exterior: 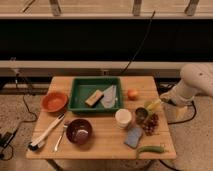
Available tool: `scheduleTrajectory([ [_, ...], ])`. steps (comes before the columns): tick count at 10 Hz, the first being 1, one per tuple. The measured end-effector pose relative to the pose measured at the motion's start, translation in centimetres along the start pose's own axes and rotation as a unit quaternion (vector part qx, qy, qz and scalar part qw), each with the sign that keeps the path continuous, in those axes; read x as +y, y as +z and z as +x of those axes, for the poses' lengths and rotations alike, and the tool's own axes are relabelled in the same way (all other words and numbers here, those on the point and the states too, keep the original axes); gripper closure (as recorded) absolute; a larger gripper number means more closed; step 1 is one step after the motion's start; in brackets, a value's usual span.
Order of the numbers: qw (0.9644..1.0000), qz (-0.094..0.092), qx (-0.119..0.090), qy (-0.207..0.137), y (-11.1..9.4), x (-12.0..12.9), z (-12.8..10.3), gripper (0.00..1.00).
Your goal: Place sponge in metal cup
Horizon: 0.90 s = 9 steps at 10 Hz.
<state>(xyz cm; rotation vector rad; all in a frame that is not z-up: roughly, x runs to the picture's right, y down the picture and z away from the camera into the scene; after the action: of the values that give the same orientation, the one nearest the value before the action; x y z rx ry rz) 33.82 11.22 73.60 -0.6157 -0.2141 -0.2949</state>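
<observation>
The flat blue-grey sponge (133, 136) lies on the wooden table (105, 145) near its front right, just in front of the white cup (123, 118). The small dark metal cup (141, 114) stands upright to the right of the white cup and behind the sponge. My white arm (197, 82) reaches in from the right. Its gripper (166, 98) hangs open by the table's right edge, behind and to the right of the metal cup, and holds nothing.
A green tray (80, 95) at the back holds a tan block (94, 97) and a grey cloth (109, 97). Around it are an orange bowl (54, 101), a dark red bowl (80, 131), a brush (45, 134), a spoon (61, 137), an orange fruit (132, 93), grapes (151, 123) and a green pepper (150, 149).
</observation>
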Motion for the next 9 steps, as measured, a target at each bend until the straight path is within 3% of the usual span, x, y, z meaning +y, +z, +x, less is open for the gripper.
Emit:
scheduleTrajectory([
  [2,0.9983,0.042,-0.04,-0.003,0.4,1.0,0.4,0.22],
  [4,0.9954,0.057,-0.076,-0.011,0.8,3.1,-0.5,0.22],
  [6,0.9931,0.058,-0.1,-0.017,1.2,6.5,-1.5,0.22],
  [9,0.9879,0.048,-0.137,-0.053,2.3,10.8,-5.7,0.22],
])
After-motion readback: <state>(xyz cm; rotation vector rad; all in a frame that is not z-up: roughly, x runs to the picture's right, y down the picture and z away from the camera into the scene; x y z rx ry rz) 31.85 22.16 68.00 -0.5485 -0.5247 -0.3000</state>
